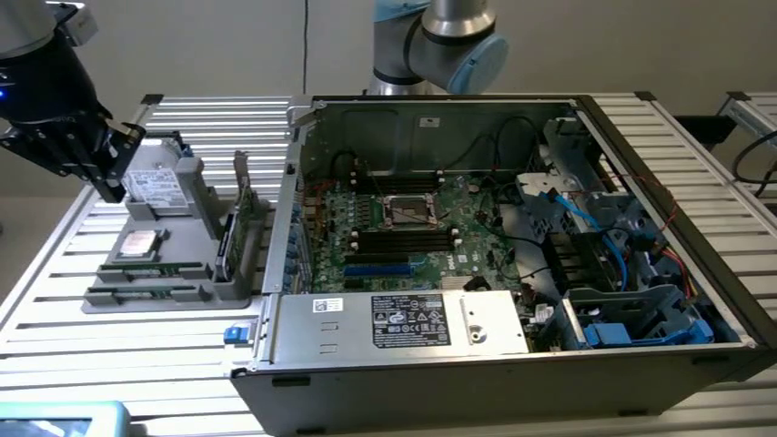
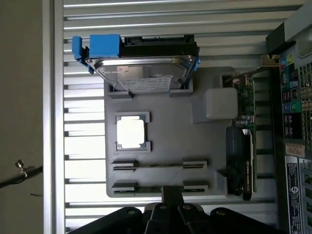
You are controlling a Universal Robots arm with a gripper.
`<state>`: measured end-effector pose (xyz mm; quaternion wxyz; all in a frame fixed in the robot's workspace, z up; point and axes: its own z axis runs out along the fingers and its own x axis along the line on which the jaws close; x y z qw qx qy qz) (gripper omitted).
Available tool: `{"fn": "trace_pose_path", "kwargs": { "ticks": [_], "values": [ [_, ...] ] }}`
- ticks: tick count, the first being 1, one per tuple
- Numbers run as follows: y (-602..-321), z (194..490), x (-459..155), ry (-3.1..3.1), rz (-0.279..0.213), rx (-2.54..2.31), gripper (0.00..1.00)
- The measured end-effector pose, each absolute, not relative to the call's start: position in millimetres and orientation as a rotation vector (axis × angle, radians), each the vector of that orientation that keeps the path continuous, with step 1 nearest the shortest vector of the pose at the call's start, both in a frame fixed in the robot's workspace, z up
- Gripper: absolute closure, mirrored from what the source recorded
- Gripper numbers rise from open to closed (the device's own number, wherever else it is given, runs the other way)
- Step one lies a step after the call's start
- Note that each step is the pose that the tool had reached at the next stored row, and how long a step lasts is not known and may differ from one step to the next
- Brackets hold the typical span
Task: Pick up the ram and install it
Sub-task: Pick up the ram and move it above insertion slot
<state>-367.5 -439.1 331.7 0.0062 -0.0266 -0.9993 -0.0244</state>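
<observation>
Two ram sticks lie edge-up in slots of a grey holder tray [image 1: 170, 305] at the exterior view's left: one ram stick [image 1: 156, 270] and a second [image 1: 144, 293] nearer the tray's front. The wrist view shows them as thin lines, one ram stick [image 2: 158, 165] and the other [image 2: 141, 187]. My black gripper [image 1: 113, 187] hangs above the tray's near end, shut and holding nothing. In the wrist view its gripper [image 2: 170, 194] tip lies over the nearer stick. Black memory slots [image 1: 401, 238] sit on the motherboard inside the open case.
The tray also carries a silver hard drive [image 2: 141, 68] with a blue clip, a processor chip [image 2: 130, 132] and an upright green expansion card [image 2: 246, 146]. The open computer case [image 1: 364, 382] stands right beside the tray, full of cables and drive cages. A slatted metal table [image 1: 73, 364] lies underneath.
</observation>
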Motion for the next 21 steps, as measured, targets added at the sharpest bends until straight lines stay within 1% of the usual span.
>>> {"fn": "trace_pose_path", "kwargs": {
  "ticks": [7,21],
  "values": [
    [-439.1,331.7,-367.5,-3.127,-0.076,-0.065,0.89],
    [-439.1,331.3,-367.5,-3.105,-0.073,0.330,0.89]
  ]
}}
